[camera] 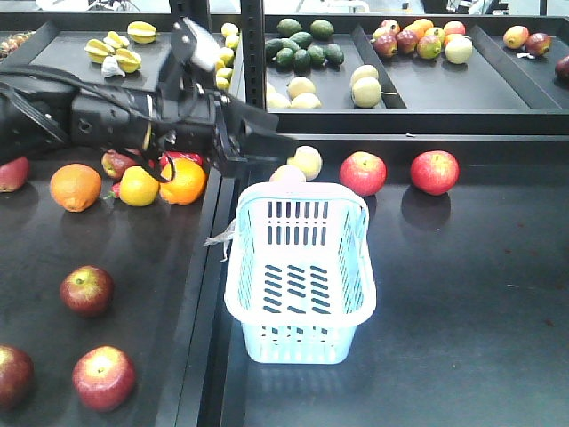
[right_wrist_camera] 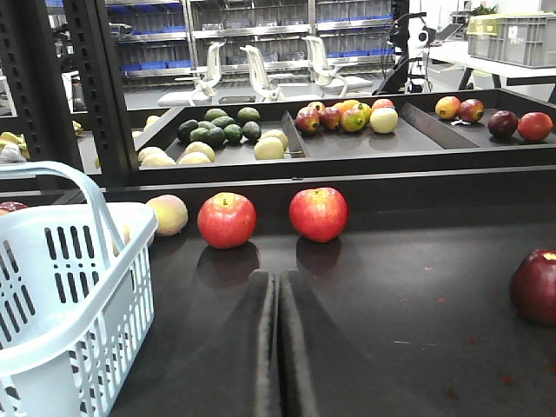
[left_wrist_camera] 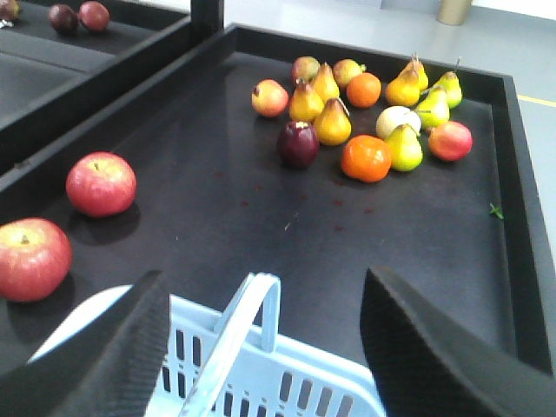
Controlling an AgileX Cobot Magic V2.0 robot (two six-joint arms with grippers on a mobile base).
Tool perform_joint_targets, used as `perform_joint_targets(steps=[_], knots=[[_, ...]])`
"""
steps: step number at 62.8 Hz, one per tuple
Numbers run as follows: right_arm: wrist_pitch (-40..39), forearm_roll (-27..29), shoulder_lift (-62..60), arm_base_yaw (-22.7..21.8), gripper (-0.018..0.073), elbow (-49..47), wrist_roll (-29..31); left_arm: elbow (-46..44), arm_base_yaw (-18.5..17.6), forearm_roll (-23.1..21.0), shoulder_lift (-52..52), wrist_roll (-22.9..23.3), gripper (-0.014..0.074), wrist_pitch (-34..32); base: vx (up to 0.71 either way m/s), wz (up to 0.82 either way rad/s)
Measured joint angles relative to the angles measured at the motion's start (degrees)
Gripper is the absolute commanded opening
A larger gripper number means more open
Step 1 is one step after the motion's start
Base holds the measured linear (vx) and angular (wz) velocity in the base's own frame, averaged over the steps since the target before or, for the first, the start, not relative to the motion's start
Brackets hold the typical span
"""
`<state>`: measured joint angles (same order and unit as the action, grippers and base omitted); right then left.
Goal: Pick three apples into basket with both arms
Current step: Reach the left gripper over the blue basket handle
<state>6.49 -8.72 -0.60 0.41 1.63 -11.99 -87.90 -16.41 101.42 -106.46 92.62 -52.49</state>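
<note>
The aqua basket [camera: 298,267] stands empty at the left edge of the right tray, handle up. My left gripper [camera: 267,149] hovers open over its far end; in the left wrist view the fingers [left_wrist_camera: 95,356] stand wide on either side of the basket handle [left_wrist_camera: 248,326], holding nothing. Two red apples [camera: 363,173] [camera: 435,172] lie just behind the basket. Three darker red apples [camera: 86,291] [camera: 104,377] [camera: 11,374] lie at the front of the left tray. My right gripper [right_wrist_camera: 278,280] is shut and empty, low over the tray, with both red apples [right_wrist_camera: 227,220] [right_wrist_camera: 318,213] ahead of it and the basket [right_wrist_camera: 69,287] to its left.
Oranges [camera: 76,187] [camera: 184,181] and a yellow fruit lie under the left arm. A pale yellow apple [camera: 306,162] sits behind the basket. A raised divider [camera: 209,294] splits the two trays. A pile of pears and oranges [left_wrist_camera: 365,104] fills the right tray's right end. Another dark apple [right_wrist_camera: 534,287] lies right.
</note>
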Motion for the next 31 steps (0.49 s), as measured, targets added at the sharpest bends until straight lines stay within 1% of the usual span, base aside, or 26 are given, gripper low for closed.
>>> perform_joint_targets(steps=[11,31], knots=[[0.0,0.0,0.0,0.0,-0.0004,0.0,0.0,0.0,0.0,0.0,-2.4,-1.7,0.0446,0.2,0.00,0.00],[0.0,0.0,0.0,0.0,-0.0004,0.0,0.0,0.0,0.0,0.0,-5.7,-3.5,0.0446,0.4,0.00,0.00]])
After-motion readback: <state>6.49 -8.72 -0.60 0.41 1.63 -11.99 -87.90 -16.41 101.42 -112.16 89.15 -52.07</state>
